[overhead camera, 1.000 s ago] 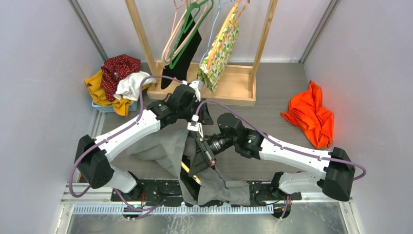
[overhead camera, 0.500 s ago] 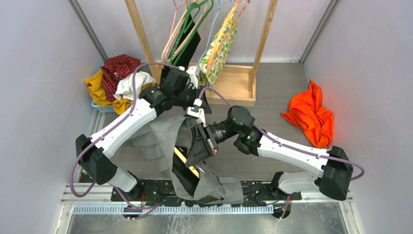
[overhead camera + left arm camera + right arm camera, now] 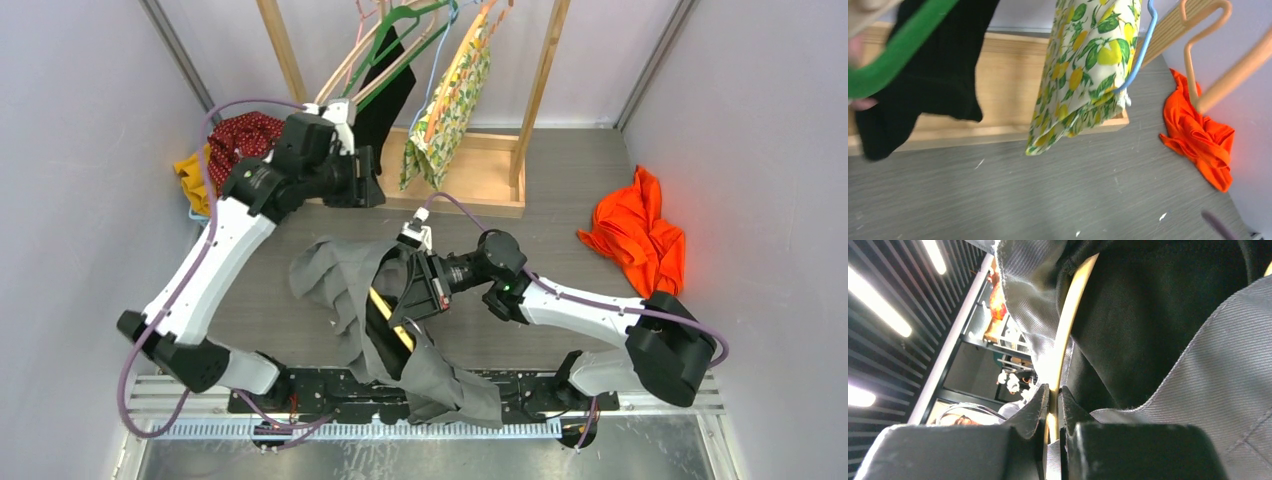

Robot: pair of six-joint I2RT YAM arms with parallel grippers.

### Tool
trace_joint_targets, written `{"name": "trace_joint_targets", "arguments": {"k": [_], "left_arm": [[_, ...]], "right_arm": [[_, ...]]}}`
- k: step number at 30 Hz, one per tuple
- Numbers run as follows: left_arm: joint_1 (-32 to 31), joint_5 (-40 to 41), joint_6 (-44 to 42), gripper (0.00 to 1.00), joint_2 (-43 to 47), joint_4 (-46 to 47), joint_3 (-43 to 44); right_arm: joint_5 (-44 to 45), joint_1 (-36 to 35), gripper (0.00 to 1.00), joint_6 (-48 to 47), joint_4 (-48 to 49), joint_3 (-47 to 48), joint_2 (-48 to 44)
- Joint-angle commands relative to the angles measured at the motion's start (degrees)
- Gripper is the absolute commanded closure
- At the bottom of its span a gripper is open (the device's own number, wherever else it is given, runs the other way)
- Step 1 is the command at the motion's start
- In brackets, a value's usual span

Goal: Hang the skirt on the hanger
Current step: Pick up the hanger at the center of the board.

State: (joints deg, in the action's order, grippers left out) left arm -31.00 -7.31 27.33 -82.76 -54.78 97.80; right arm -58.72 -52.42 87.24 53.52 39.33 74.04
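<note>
Right gripper point(image 3: 1053, 390): clenched on the hanger point(image 3: 1068, 330). My right wrist view shows both jaws pinched flat against its pale yellow bar.

Left gripper point(image 3: 365, 188): raised beside the rack point(image 3: 500, 195), carrying nothing that I can see. Its fingers are outside my left wrist view, so I cannot tell whether they are spread or closed.

Skirt point(image 3: 335, 275): grey, draped over the hanger at the middle of the table. One bunch lies on the left-arm side. A long tail drops toward the near edge, between my bases.

Governing relation:
1. The hanger bar runs diagonally, from far-left to near-right.
2. The skirt straddles that bar, so it is at the right gripper.
3. The left gripper is well apart from it, farther back and to the left, next to the clothes on the rack.

Judgement: the right arm is the nearer one and carries the load. Any straightening of the cloth requires the left arm to come back down toward the bunch on its own side.
</note>
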Motion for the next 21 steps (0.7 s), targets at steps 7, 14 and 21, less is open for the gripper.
{"name": "trace_joint_targets", "arguments": {"k": [7, 14, 21], "left_arm": [[0.06, 5.72, 3.19, 0.38, 19.55, -9.21, -8.78], [0.00, 4.35, 8.11, 0.15, 26.39, -8.61, -13.29], [0.08, -2.88, 15.70, 0.01, 27.96, -3.52, -17.51]], "right_arm": [[0.05, 2.24, 0.99, 3.71, 12.29, 1.20, -0.60], [-0.43, 2.42, 0.99, 3.00, 12.12, 0.29, 0.05], [-0.29, 2.42, 0.99, -5.89, -1.14, 0.97, -2.43]]}}
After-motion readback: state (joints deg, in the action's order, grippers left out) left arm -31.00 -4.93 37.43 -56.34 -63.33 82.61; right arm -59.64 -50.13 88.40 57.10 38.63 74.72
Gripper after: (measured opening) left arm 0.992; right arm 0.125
